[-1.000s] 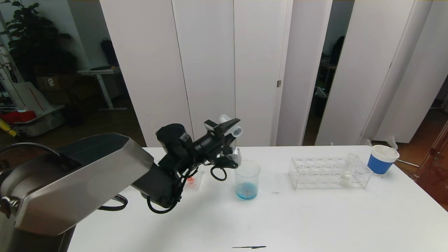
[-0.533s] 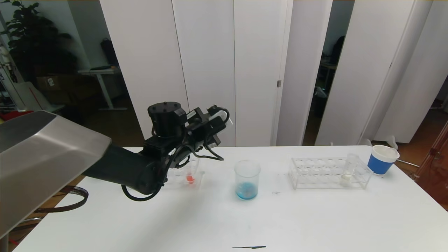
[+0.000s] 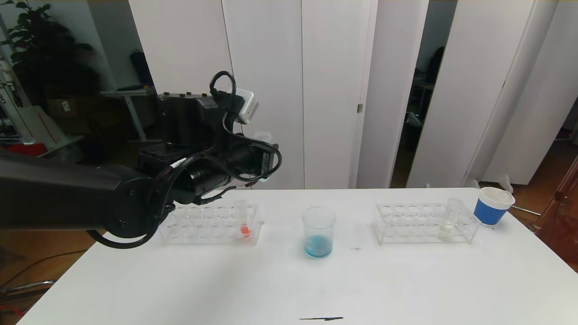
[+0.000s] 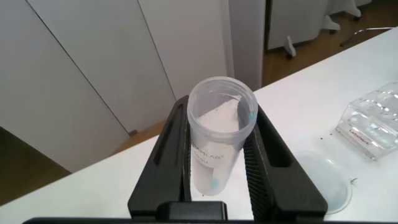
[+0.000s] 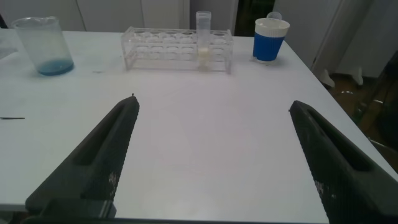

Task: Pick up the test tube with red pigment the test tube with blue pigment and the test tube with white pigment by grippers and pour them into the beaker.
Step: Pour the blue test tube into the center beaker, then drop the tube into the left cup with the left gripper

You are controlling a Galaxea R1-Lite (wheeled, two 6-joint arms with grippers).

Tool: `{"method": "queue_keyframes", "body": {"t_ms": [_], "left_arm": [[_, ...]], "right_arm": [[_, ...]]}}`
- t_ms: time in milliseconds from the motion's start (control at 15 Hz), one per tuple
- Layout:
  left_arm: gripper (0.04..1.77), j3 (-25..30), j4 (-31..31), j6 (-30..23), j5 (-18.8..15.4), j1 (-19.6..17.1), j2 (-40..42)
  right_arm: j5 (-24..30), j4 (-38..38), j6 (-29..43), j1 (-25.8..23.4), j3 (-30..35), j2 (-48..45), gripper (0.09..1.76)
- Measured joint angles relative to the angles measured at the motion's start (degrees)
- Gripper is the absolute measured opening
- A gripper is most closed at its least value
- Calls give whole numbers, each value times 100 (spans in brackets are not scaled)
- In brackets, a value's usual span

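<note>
My left gripper [image 3: 265,155] is raised above the left rack [image 3: 210,225] and shut on the test tube with blue pigment [image 4: 219,140]. The tube holds only blue drops and points open end up. The beaker [image 3: 319,232] stands mid-table with blue liquid at its bottom, to the right of that gripper; its rim [image 4: 336,186] shows faintly in the left wrist view. A tube with red liquid [image 3: 244,221] stands in the left rack. The test tube with white pigment [image 3: 449,221] stands in the right rack [image 3: 424,223]. My right gripper [image 5: 214,155] is open and empty over the table.
A blue paper cup [image 3: 493,206] stands at the far right corner, beside the right rack; it also shows in the right wrist view [image 5: 270,38]. A thin dark mark [image 3: 321,319] lies near the table's front edge.
My left arm has lifted up and back to the left, away from the beaker, turning the held tube from tipped over to open end up. The beaker's blue liquid is unchanged.
</note>
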State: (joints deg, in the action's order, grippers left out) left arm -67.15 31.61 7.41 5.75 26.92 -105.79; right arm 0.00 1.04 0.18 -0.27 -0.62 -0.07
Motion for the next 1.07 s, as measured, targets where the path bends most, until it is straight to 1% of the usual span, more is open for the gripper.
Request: {"method": "queue_keyframes", "body": {"t_ms": [133, 200, 267, 400, 533, 600, 667, 800, 933, 1067], "left_arm": [[57, 15, -629, -941, 205, -7, 267], [57, 89, -745, -1190, 300, -5, 373], [57, 210, -739, -1334, 416, -2, 466], [57, 450, -623, -1380, 1012, -121, 590], [57, 563, -99, -1369, 1486, -434, 660], [57, 603, 286, -1360, 1587, -639, 673], [57, 634, 628, -1297, 1646, -890, 668], [57, 699, 1224, -856, 1737, -1482, 574], [57, 789, 2009, -433, 1740, -2092, 339], [57, 857, 2697, -243, 1712, -2551, -9]], "right_arm": [[0, 0, 0, 0, 0, 0, 173], [0, 0, -2, 0, 0, 0, 173], [0, 0, -2, 0, 0, 0, 173], [0, 1, 0, 0, 0, 0, 173], [0, 1, 0, 0, 0, 0, 173], [-2, 1, 0, 0, 0, 0, 173], [0, 1, 0, 0, 0, 0, 173], [0, 0, 0, 2, 0, 0, 173], [-2, 0, 0, 2, 0, 0, 173], [-2, 0, 0, 0, 0, 0, 173]]}}
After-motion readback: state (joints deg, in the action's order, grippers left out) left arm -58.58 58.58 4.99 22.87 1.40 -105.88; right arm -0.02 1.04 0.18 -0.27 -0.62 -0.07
